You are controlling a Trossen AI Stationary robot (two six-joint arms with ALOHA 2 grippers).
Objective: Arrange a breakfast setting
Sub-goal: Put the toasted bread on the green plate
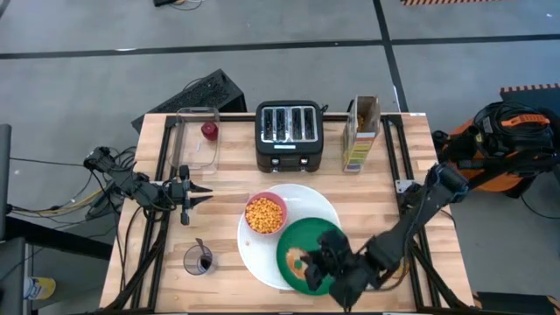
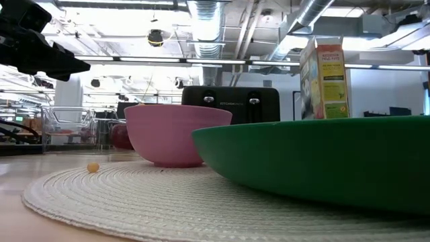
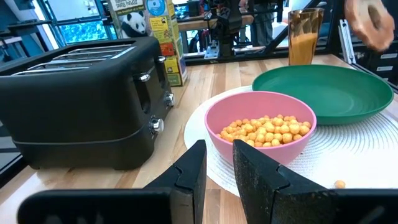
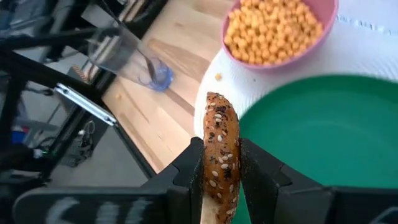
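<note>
A big white round placemat (image 1: 293,203) holds a pink bowl (image 1: 265,214) of orange cereal (image 4: 273,25) and a green plate (image 1: 317,238). My right gripper (image 4: 221,171) is shut on a seeded ring bagel (image 4: 221,149) above the green plate's left part (image 1: 297,261). My left gripper (image 1: 203,194) waits at the table's left, pointing right at the bowl, its fingers (image 3: 193,177) a narrow gap apart and empty. A small red fruit (image 1: 209,130) lies in the clear container (image 1: 198,140). A metal spoon (image 1: 201,254) stands in a glass (image 1: 198,260). My right gripper pinches the bagel between its two fingers, one on each flat face (image 4: 208,165), so the seeded rim faces the wrist camera. The fingers slant down from the table's right. The bagel (image 3: 370,22) stands on edge in the hold, lifted clear above the green plate.
A black toaster (image 1: 290,134) and a cereal box (image 1: 360,131) stand at the far side. A loose cereal piece (image 2: 93,167) lies on the white placemat. A tall glass of orange liquid (image 3: 305,34) shows beyond the green plate. Bare wood lies at the near left.
</note>
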